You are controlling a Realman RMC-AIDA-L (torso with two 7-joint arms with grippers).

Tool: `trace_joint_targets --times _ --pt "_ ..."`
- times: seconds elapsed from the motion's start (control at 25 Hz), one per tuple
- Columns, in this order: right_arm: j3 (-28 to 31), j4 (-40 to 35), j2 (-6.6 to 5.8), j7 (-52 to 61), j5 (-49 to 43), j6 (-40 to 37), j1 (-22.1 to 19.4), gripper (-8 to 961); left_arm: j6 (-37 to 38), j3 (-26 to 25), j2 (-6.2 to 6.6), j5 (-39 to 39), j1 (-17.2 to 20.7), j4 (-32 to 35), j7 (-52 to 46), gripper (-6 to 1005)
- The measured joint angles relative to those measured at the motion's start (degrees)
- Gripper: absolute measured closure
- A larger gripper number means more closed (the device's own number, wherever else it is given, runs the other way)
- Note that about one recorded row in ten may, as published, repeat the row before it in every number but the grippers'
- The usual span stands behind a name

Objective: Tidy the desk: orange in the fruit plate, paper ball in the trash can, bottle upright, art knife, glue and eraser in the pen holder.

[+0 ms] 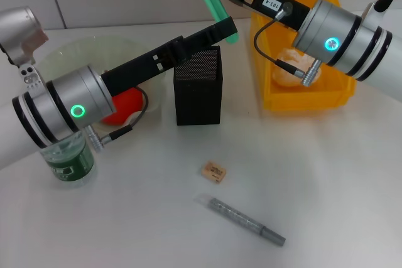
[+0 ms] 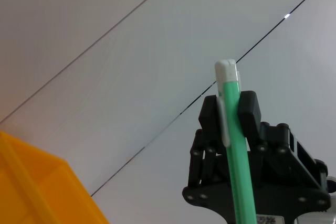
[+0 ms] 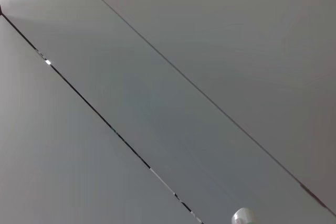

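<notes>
Green stick-shaped tool [image 1: 217,7] (glue or art knife; which one cannot be told) is clamped between the fingers of the right gripper [image 2: 231,108], above the pen holder [image 1: 198,86] at its 12 o'clock. The left gripper [image 1: 223,31] meets the tool's lower end; its grip cannot be told. Step in hand: stowing this tool. The next move calls for handing it over to the left gripper. On the tabletop, the eraser [image 1: 215,172] and a grey pen-like tool [image 1: 245,219] wait at 6 o'clock. The right arm's tag [image 1: 270,2] reads "103-4"; the eraser's mark is illegible.
</notes>
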Motion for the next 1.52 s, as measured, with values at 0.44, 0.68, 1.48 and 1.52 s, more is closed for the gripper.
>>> trace_joint_targets --times 0.44,0.68,1.48,1.52 --pt "0.0 -0.02 0.0 -0.38 -0.23 -0.11 0.06 785 -0.61 0.19 0.0 0.01 -0.55 -0.07 -0.25 405" --pt "0.0 -0.02 0.0 -0.41 -0.22 -0.25 0.06 763 -0.99 0.68 -0.01 0.02 -0.85 -0.31 -0.25 551" --pt "0.34 0.05 0.0 -0.22 0.12 -0.88 -0.41 675 -0.53 1.63 0.0 -1.92 -0.25 0.09 2.56 904" --pt "0.56 0.06 0.0 0.06 0.18 -1.34 -0.47 671 -0.45 1.64 0.0 -1.96 -0.24 0.1 2.66 904"
